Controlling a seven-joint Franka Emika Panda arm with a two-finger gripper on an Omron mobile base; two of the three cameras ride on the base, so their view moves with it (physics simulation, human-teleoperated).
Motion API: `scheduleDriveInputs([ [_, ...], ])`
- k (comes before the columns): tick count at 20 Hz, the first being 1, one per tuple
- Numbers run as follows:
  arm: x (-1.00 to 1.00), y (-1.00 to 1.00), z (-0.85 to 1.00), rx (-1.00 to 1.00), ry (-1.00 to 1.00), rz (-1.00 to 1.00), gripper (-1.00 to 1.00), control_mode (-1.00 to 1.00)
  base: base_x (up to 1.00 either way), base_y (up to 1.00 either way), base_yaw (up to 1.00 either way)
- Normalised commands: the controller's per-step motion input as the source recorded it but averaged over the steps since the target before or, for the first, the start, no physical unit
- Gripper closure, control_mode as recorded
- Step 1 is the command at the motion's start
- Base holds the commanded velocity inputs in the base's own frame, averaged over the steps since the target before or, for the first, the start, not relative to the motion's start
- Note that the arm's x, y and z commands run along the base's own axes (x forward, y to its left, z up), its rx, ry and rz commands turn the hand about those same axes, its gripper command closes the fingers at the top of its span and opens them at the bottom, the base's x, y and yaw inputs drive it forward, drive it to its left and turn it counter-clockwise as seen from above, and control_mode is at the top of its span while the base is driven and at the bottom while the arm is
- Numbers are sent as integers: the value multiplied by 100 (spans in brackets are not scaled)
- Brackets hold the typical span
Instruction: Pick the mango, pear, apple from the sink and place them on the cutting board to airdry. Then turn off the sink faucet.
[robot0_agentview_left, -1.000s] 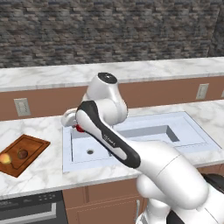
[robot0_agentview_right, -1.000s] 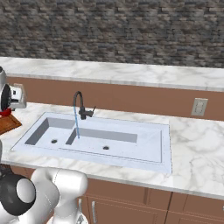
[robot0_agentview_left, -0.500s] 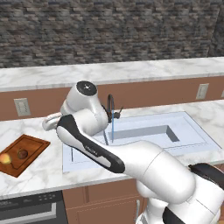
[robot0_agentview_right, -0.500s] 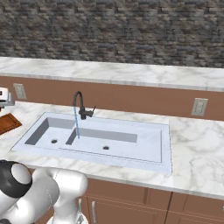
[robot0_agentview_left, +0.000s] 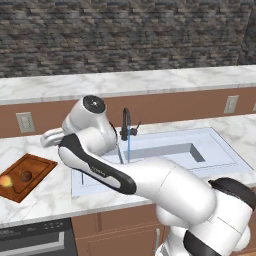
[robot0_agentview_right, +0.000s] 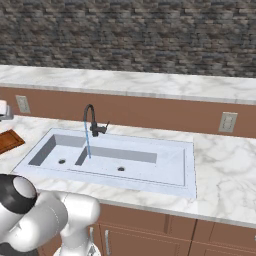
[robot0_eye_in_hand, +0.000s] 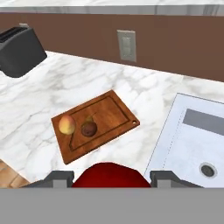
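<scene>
While aloft, apple (robot0_eye_in_hand: 108, 175) between 2 fingers (robot0_eye_in_hand: 59, 178) (clamped), cutting board (robot0_eye_in_hand: 109, 113) beyond.

Three fruits in all: one mango (robot0_eye_in_hand: 66, 125) and one pear (robot0_eye_in_hand: 89, 128) lie ahead of the gripper (robot0_eye_in_hand: 112, 178) on a single cutting board (robot0_eye_in_hand: 109, 109), while one apple (robot0_eye_in_hand: 111, 176) sits between its two fingers. One sink (robot0_agentview_right: 165, 170) has two basins and two drains. One sink faucet (robot0_agentview_right: 91, 120) runs one stream. One toaster (robot0_eye_in_hand: 19, 50) stands far beyond.
</scene>
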Motion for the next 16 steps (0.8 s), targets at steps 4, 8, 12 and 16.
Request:
scheduleDriveInputs([
  [4,26,38,-14,6,0,0,100,-100,0,0,0],
  [8,15,33,-16,-1,-1,-3,100,-100,0,0,0],
  [12,18,28,-10,-4,-1,-5,100,-100,0,0,0],
  [16,27,23,-15,-2,0,-6,100,-100,0,0,0],
])
